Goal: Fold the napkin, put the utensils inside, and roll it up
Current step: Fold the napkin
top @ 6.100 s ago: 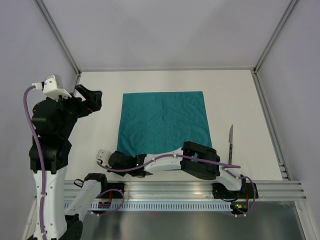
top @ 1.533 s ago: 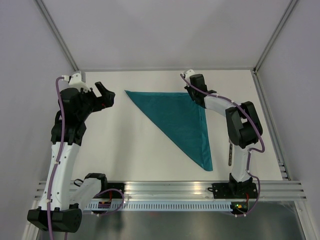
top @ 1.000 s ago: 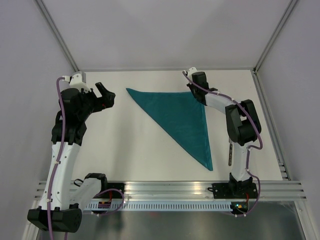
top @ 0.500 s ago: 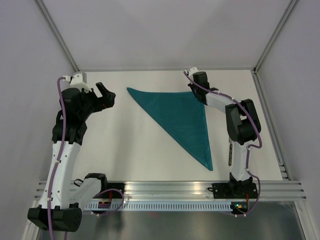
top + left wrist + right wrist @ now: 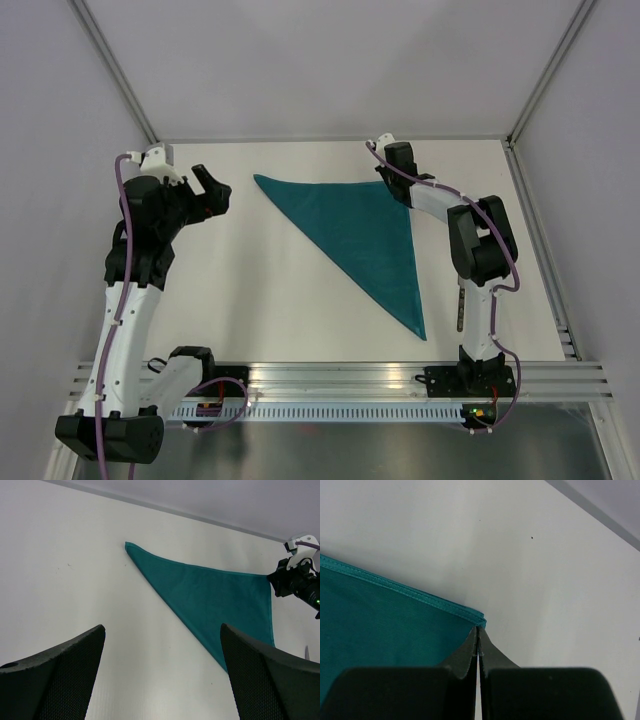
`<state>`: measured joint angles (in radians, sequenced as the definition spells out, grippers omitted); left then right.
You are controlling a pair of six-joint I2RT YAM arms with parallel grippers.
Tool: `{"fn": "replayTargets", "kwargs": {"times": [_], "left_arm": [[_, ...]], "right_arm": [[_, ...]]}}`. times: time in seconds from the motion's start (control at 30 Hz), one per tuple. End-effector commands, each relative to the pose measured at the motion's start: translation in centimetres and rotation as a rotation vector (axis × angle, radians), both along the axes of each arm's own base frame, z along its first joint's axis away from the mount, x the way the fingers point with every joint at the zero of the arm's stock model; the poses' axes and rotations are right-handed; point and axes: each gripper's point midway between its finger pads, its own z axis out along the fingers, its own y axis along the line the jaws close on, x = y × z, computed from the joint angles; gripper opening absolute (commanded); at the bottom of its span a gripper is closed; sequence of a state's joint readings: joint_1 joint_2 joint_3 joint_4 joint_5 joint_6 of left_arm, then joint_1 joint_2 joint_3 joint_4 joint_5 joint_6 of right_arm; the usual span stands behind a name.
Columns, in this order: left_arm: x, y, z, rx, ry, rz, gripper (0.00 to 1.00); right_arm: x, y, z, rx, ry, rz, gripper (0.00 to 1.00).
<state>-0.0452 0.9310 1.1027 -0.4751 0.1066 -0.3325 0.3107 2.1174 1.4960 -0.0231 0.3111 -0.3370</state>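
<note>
The napkin [image 5: 370, 235] is a teal cloth folded into 1 flat triangle on the white table. Its straight hemmed edge runs left to right along the far side, a second edge runs from the far right corner toward the near side, and the long diagonal joins the far left point to the near right point. The far right corner, where 2 hems lie one on the other, sits at the tips of the right gripper [image 5: 478, 630], whose fingers are pressed together. The knife [image 5: 459, 312] shows only as a thin dark strip, apart from the napkin, to the right of its near point.
</note>
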Motion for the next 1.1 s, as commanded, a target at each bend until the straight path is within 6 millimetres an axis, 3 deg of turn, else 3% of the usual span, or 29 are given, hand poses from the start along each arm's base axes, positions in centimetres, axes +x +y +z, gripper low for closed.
{"fn": "replayTargets", "kwargs": {"times": [0.0,0.9,0.97,1.0,1.07], "left_arm": [[0.3,0.2,0.0,0.035,-0.021,-0.011,1.0],[0.2,0.2,-0.2,0.037,-0.02,-0.015,1.0],[0.1,0.1,-0.1,0.033,-0.021,-0.02,1.0],[0.0,0.0,0.0,0.034,-0.021,-0.025,1.0],[-0.4,-0.1,0.1,0.034,-0.019,-0.034,1.0]], "right_arm": [[1.0,-0.9,1.5,-0.031,-0.038,-0.031,0.01],[1.9,-1.3,0.2,-0.054,-0.015,-0.03,0.0],[1.8,-1.3,0.2,-0.055,-0.006,-0.029,0.09],[1.9,-1.2,0.3,-0.051,-0.005,-0.026,0.25],[1.8,-1.1,0.8,-0.043,-0.006,-0.026,0.43]]}}
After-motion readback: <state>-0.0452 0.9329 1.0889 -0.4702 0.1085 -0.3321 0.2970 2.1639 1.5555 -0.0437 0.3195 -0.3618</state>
